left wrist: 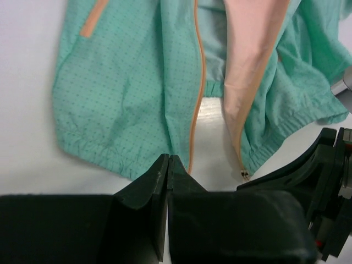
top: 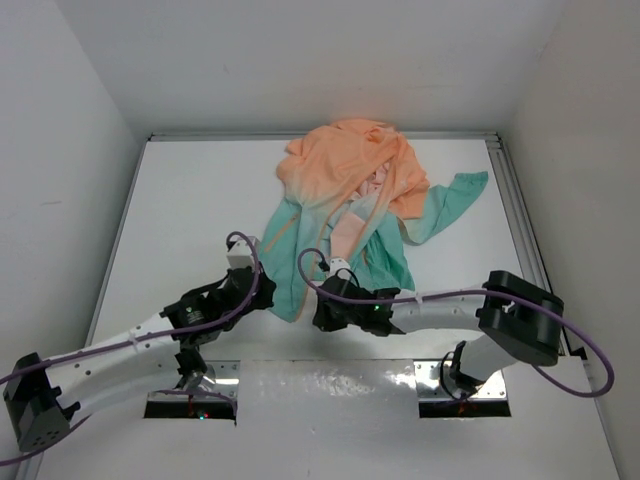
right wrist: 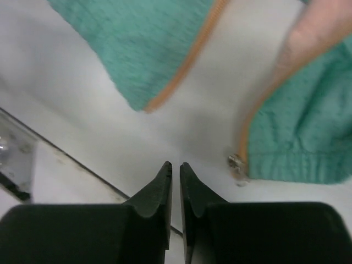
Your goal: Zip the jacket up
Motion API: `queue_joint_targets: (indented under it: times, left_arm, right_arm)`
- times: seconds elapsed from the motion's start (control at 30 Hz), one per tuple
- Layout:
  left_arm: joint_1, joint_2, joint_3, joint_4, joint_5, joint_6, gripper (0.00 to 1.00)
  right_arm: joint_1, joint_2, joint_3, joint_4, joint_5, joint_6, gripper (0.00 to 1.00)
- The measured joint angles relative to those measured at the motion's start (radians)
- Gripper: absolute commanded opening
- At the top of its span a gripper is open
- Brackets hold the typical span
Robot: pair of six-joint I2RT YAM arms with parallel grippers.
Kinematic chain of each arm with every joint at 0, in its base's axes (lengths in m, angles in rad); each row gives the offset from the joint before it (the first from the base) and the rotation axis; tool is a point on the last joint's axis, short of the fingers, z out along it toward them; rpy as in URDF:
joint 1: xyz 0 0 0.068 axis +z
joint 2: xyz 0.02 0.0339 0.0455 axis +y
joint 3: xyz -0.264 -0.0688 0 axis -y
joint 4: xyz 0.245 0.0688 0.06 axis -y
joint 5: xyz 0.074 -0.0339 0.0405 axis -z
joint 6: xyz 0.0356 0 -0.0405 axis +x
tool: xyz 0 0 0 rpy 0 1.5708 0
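- White table (top: 180,200) boxed in by plain white walls (top: 300,60) at the far side and on both flanks.
- At the far middle of that surface, the jacket (top: 350,190), lying crumpled: peach-orange at the far end, fading to teal-green toward the arms, with one teal sleeve (top: 455,200) flung out to the camera's right.
- Front unzipped, with pale pink lining (left wrist: 250,44) turned outward along one front edge.
- Two hem corners at the near side, lying apart with bare table between them, each front edge trimmed with orange zipper tape (left wrist: 198,82).
- Small metal zipper slider (right wrist: 236,165) at the bottom of the camera-right hem corner, resting on the table.
- Left gripper (top: 262,292) well above the table, just at the near edge of the teal hem; fingers pressed flat together, clamping nothing; tips just short of the camera-left hem corner in the left wrist view.
- Right gripper (top: 322,315) just beside the left one, facing the gap between the two front edges; fingers drawn together to a hairline slit, gripping nothing; slider a little to the right of the tips, not touching them.
- Purple cables (top: 590,370) looping along both arms.
- Metal base plates (top: 195,375) at the near table edge under the arm mounts.
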Motion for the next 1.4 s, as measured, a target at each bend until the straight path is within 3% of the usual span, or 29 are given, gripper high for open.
queue_joint_targets:
  times: [0.07, 0.13, 0.17, 0.2, 0.27, 0.47, 0.53, 0.67, 0.73, 0.8, 0.97, 1.0, 1.03, 1.07, 1.1, 1.17, 1.23, 1.33, 1.37, 1.4]
  left_arm:
    - [0.0, -0.034, 0.0, -0.014, -0.024, -0.004, 0.02]
    - [0.0, -0.061, 0.0, -0.014, -0.037, -0.006, 0.02]
    - [0.0, -0.068, 0.0, -0.014, -0.042, -0.007, 0.02]
    - [0.0, -0.069, 0.0, -0.014, -0.046, -0.01, 0.03]
    - [0.0, -0.067, 0.0, -0.015, -0.05, -0.014, 0.02]
    - [0.0, -0.08, -0.003, -0.041, -0.046, -0.022, 0.03]
    - [0.0, -0.101, -0.003, -0.051, -0.047, -0.022, 0.03]
    - [0.0, -0.121, -0.005, -0.054, -0.029, -0.021, 0.06]
    - [0.0, -0.116, -0.012, -0.049, -0.005, -0.018, 0.09]
    - [0.0, -0.1, -0.028, -0.032, 0.029, -0.012, 0.15]
    - [0.0, -0.035, -0.07, 0.005, 0.129, 0.018, 0.24]
    - [0.0, -0.025, -0.075, 0.013, 0.149, 0.024, 0.28]
    - [0.0, -0.014, -0.076, 0.02, 0.165, 0.033, 0.29]
    - [0.0, -0.004, -0.076, 0.033, 0.18, 0.039, 0.29]
    - [0.0, 0.009, -0.076, 0.048, 0.199, 0.046, 0.29]
    - [0.0, 0.041, -0.076, 0.085, 0.23, 0.064, 0.29]
    - [0.0, 0.082, -0.076, 0.117, 0.256, 0.081, 0.29]
    - [0.0, 0.142, -0.076, 0.146, 0.284, 0.102, 0.28]
    - [0.0, 0.156, -0.076, 0.154, 0.29, 0.111, 0.28]
    - [0.0, 0.167, -0.076, 0.16, 0.294, 0.116, 0.28]
  right_arm:
    - [0.007, 0.009, 0.041, -0.007, 0.009, -0.003, 0.06]
    - [0.016, 0.019, 0.084, -0.008, 0.021, -0.01, 0.1]
    - [0.017, 0.027, 0.102, -0.008, 0.026, -0.014, 0.15]
    - [0.02, 0.041, 0.123, -0.008, 0.032, -0.02, 0.27]
    - [0.021, 0.091, 0.172, -0.019, 0.045, -0.026, 0.42]
    - [0.021, 0.268, 0.295, -0.075, 0.103, -0.05, 0.46]
    - [0.021, 0.31, 0.325, -0.097, 0.117, -0.053, 0.43]
    - [0.021, 0.343, 0.359, -0.106, 0.149, -0.05, 0.28]
    - [0.021, 0.344, 0.358, -0.106, 0.165, -0.046, 0.18]
    - [0.021, 0.344, 0.351, -0.109, 0.187, -0.041, 0.02]
    - [0.022, 0.311, 0.319, -0.132, 0.248, -0.058, 0.0]
    - [0.022, 0.294, 0.305, -0.143, 0.261, -0.064, 0.04]
    - [0.022, 0.272, 0.287, -0.154, 0.272, -0.072, 0.32]
    - [0.022, 0.244, 0.265, -0.17, 0.284, -0.077, 0.49]
    - [0.022, 0.214, 0.242, -0.18, 0.291, -0.089, 0.59]
    - [0.022, 0.154, 0.205, -0.207, 0.298, -0.097, 0.69]
    - [0.022, 0.091, 0.173, -0.228, 0.298, -0.105, 0.69]
    - [0.022, -0.018, 0.111, -0.241, 0.296, -0.107, 0.51]
    - [0.022, -0.053, 0.095, -0.251, 0.297, -0.107, 0.31]
    - [0.022, -0.089, 0.08, -0.263, 0.299, -0.111, 0.21]
